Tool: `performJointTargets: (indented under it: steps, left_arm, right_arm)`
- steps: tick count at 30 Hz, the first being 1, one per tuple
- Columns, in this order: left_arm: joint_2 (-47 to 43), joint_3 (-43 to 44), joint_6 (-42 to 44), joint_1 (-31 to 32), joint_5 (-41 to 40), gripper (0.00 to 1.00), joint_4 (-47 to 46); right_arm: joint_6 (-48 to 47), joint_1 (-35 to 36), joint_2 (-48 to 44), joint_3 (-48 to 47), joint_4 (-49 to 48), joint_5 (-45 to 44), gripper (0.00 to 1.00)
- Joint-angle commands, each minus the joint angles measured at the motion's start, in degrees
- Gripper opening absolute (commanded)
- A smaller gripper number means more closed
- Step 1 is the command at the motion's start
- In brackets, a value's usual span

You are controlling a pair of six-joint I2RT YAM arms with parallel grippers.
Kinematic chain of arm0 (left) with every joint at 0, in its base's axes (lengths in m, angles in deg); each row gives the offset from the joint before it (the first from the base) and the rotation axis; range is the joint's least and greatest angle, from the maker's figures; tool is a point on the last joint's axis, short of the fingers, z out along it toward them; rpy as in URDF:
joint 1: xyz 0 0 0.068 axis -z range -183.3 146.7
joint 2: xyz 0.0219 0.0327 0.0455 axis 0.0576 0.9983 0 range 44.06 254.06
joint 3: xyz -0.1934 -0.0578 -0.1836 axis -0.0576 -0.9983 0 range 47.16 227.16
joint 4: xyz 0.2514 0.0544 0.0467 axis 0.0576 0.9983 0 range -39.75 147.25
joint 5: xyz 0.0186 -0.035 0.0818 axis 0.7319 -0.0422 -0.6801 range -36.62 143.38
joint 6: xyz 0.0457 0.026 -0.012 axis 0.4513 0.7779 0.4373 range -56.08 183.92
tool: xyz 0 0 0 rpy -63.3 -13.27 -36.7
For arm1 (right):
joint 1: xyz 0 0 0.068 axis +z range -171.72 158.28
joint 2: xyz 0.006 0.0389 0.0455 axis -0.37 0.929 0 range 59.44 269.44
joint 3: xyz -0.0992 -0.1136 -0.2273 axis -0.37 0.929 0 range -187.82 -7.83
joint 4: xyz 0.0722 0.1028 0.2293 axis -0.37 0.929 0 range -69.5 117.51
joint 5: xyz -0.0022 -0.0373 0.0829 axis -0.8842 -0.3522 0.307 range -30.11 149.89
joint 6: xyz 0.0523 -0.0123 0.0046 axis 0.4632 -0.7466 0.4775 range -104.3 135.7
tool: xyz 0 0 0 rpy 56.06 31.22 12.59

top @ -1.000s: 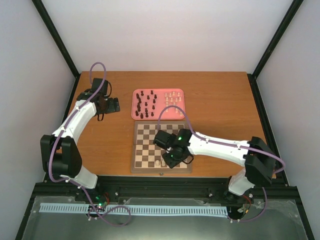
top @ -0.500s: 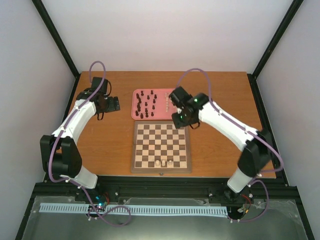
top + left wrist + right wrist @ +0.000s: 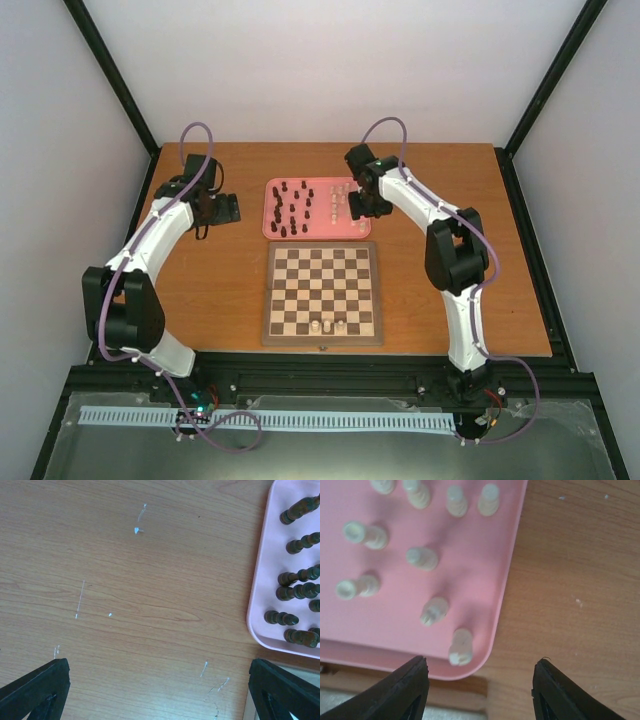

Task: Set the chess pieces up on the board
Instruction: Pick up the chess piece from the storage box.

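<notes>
The board [image 3: 322,293] lies at the table's middle front with three cream pieces [image 3: 328,325] on its near row. The pink tray [image 3: 315,209] behind it holds several dark brown pieces [image 3: 288,210] on the left and cream pieces [image 3: 340,200] on the right. My right gripper [image 3: 357,208] hangs open and empty over the tray's right edge. In the right wrist view, cream pieces [image 3: 461,646] stand on the tray [image 3: 510,580] between and beyond its fingers [image 3: 407,690]. My left gripper [image 3: 228,210] is open and empty over bare table left of the tray. Its view shows dark pieces [image 3: 295,590].
The table [image 3: 440,200] is brown wood with black frame posts at the back corners. The left wrist view shows small white marks [image 3: 80,599] on the wood and the tray's left rim [image 3: 256,600]. The board's corner [image 3: 470,692] shows below the tray in the right wrist view.
My right arm has left the board's near row, where a third cream piece now stands, and swung back to the tray's right edge. The left arm has not moved.
</notes>
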Motion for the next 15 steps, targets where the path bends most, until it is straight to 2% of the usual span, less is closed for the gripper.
performJointTargets:
  steps: [1,6,15]
  left_arm:
    - [0.6,0.9,1.0,0.2,-1.0,1.00,0.5]
    - [1.4,0.6,1.0,0.2,-1.3,1.00,0.2]
    - [2.3,1.1,1.4,0.2,-1.5,1.00,0.3]
  right_arm:
    - [-3.8,-1.6,3.5,-3.7,-1.0,3.4,0.57]
    - [-6.5,-1.7,5.0,-3.7,-1.4,5.8,0.52]
    - [-5.5,-1.8,4.8,-0.2,-2.1,7.1,0.46]
